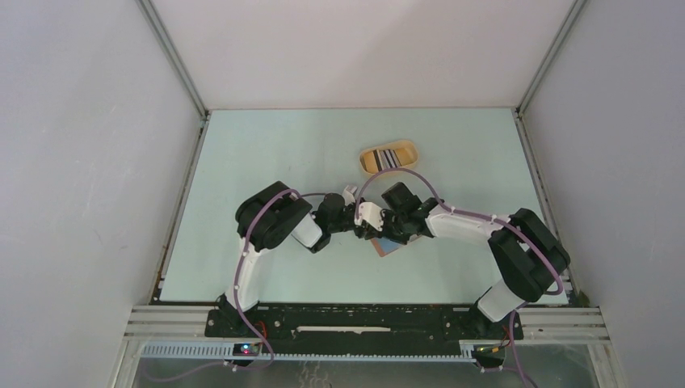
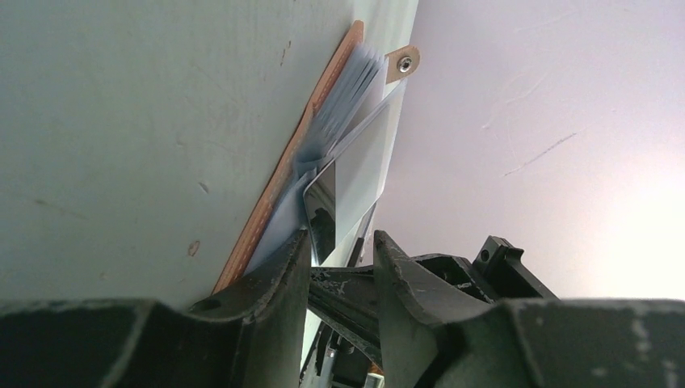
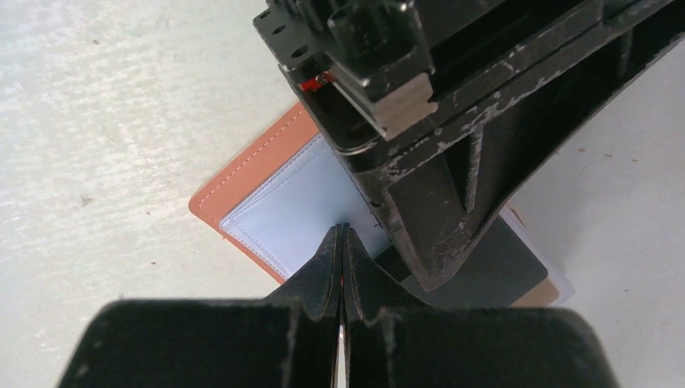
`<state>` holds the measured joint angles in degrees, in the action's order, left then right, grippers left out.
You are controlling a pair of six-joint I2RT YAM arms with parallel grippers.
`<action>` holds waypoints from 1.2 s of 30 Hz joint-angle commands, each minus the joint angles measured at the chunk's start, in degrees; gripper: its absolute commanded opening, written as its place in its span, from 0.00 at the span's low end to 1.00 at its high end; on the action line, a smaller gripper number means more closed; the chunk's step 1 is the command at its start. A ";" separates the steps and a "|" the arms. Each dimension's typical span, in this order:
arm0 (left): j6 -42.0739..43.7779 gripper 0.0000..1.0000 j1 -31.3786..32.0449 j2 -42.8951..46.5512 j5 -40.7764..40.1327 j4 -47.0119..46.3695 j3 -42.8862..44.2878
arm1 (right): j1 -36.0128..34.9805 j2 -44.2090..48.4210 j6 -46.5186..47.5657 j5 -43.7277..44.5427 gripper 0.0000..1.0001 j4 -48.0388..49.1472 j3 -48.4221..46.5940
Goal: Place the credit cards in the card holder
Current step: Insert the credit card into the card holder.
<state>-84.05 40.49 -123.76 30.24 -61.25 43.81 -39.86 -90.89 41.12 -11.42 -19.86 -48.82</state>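
The reddish-brown card holder [image 1: 390, 247] lies open on the table under both grippers. Its brown edge and pale pockets show in the right wrist view [image 3: 242, 174] and the left wrist view [image 2: 271, 194]. My right gripper [image 3: 342, 232] is shut on a thin credit card seen edge-on, tips just above the pockets. That dark shiny card [image 2: 321, 214] stands up from the pockets in the left wrist view. My left gripper [image 2: 339, 242] is open, its fingers either side of the right gripper's fingers, one finger [image 3: 452, 202] down at the holder. Another dark card [image 3: 501, 259] lies flat on the holder.
A yellow oval tray [image 1: 367, 158] sits behind the grippers at the back centre, with a white-striped card [image 1: 388, 158] in it. White walls enclose the table on three sides. The two arms meet at mid-table, wrists nearly touching.
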 commanded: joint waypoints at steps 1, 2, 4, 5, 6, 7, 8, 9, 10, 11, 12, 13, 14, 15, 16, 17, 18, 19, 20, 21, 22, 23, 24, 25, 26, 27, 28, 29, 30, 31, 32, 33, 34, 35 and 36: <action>-0.56 0.40 -0.15 -0.96 0.26 -2.00 -1.43 | -0.23 -1.13 -0.68 6.38 0.03 3.23 -1.44; -0.59 0.40 -0.21 -1.08 0.26 -2.02 -1.46 | -0.27 -1.03 -0.66 7.01 0.03 3.43 -1.38; -0.66 0.40 -0.24 -1.19 0.29 -2.10 -1.45 | 0.08 -0.71 -1.00 8.00 0.03 3.74 -1.33; -0.67 0.40 -0.24 -1.21 0.38 -2.11 -1.49 | 0.19 -0.57 -1.04 8.38 0.03 3.77 -1.45; -0.68 0.40 -0.24 -1.24 0.37 -2.11 -1.49 | 0.40 -0.37 -1.04 8.72 0.03 3.84 -1.44; -0.68 0.40 -0.24 -1.22 0.35 -2.12 -1.45 | 0.66 -0.27 -1.10 8.96 0.04 3.86 -1.43; -0.68 0.40 -0.24 -1.28 0.35 -2.12 -1.49 | 0.88 -0.14 -1.13 9.15 0.04 3.86 -1.45; -0.61 0.40 -0.33 -1.30 0.35 -2.12 -1.50 | 1.12 -0.03 -1.13 9.28 0.04 3.86 -1.46; -0.67 0.40 -0.36 -1.41 0.35 -2.12 -1.46 | 1.42 -0.02 -1.18 9.37 0.04 3.94 -1.42; -0.67 0.40 -0.33 -1.45 0.35 -2.12 -1.43 | 1.78 -0.01 -1.22 9.49 0.04 4.03 -1.45; -0.68 0.40 -0.32 -1.48 0.42 -2.12 -1.52 | 2.02 0.08 -1.22 9.58 0.04 4.04 -1.46; -0.68 0.40 -0.38 -1.48 0.42 -2.12 -1.54 | 2.32 0.10 -1.22 9.63 0.04 4.04 -1.44; -0.68 0.40 -0.34 -1.56 0.36 -2.12 -1.65 | 2.59 0.21 -1.22 9.71 0.04 4.11 -1.41; -0.65 0.40 -0.33 -1.65 0.35 -2.12 -1.63 | 2.85 0.27 -1.29 9.79 0.04 4.19 -1.43; -0.63 0.40 -0.41 -1.65 0.35 -2.12 -1.67 | 3.12 0.34 -1.31 10.02 0.04 4.28 -1.45; -0.67 0.40 -0.41 -1.65 0.35 -2.12 -1.63 | 3.37 0.41 -1.38 10.16 0.04 4.40 -1.38; -0.67 0.40 -0.43 -1.66 0.39 -2.12 -1.67 | 3.71 0.47 -1.39 10.31 0.04 4.49 -1.45; -0.68 0.40 -0.46 -1.75 0.35 -2.12 -1.63 | 4.00 0.53 -1.40 10.42 0.04 4.60 -1.45; -0.68 0.40 -0.42 -1.79 0.35 -2.12 -1.65 | 4.34 0.66 -1.45 10.56 0.04 4.69 -1.44; -0.68 0.40 -0.43 -1.83 0.27 -2.12 -1.75 | 4.68 0.74 -1.50 10.62 0.04 4.78 -1.45; -0.68 0.40 -0.49 -1.83 0.27 -2.12 -1.76 | 4.99 0.94 -1.56 10.71 0.04 4.87 -1.44; -0.68 0.40 -0.52 -1.91 0.26 -2.10 -1.82 | 5.48 1.16 -1.62 10.72 0.04 4.90 -1.44; -0.68 0.40 -0.57 -1.96 0.23 -2.10 -1.86 | 5.82 1.35 -1.66 10.72 0.04 4.99 -1.43; -0.68 0.40 -0.54 -2.00 0.22 -1.99 -1.88 | 6.08 1.55 -1.78 10.80 0.04 5.12 -1.45; -0.63 0.39 -0.50 -2.03 0.23 -1.72 -1.89 | 6.42 1.71 -1.90 10.73 0.04 5.17 -1.46; -0.48 0.38 -0.51 -2.01 0.26 -0.95 -1.82 | 6.67 1.91 -2.04 10.65 0.05 5.26 -1.46; -0.26 0.37 -0.50 -2.01 0.26 -0.47 -1.81 | 7.03 2.11 -2.20 10.57 0.05 5.27 -1.46; -0.10 0.36 -0.50 -2.01 0.26 -0.19 -1.81 | 7.46 2.37 -2.60 9.86 0.06 5.22 -1.43; 0.06 0.35 -0.52 -1.91 0.26 0.17 -1.85 | 7.96 2.84 -3.16 8.69 0.06 4.92 -1.52; 0.25 0.34 -0.50 -1.75 0.24 0.62 -1.88 | 8.63 3.17 -3.76 6.97 0.07 4.28 -1.85; 0.64 0.33 -0.52 -1.56 0.18 1.25 -1.91 | 9.10 3.43 -4.27 4.93 0.07 3.55 -2.09; 1.06 0.32 -0.54 -1.30 0.17 2.02 -1.87 | 9.30 3.52 -4.76 4.16 0.07 3.15 -2.19; 1.65 0.31 -0.53 -1.08 0.09 3.15 -1.81 | 9.43 3.48 -4.82 3.90 0.08 3.05 -2.24; 2.11 0.29 -0.57 -0.80 0.04 4.18 -1.76 | 9.43 3.45 -4.82 3.79 0.08 3.00 -2.31; 2.67 0.28 -0.52 -0.44 -0.08 5.20 -1.69 | 9.44 3.44 -4.90 3.59 0.08 2.91 -2.40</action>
<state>-83.55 39.97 -124.62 30.22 -63.29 43.13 -30.94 -89.73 38.04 -5.30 -16.95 -48.97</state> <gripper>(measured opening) 0.303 0.077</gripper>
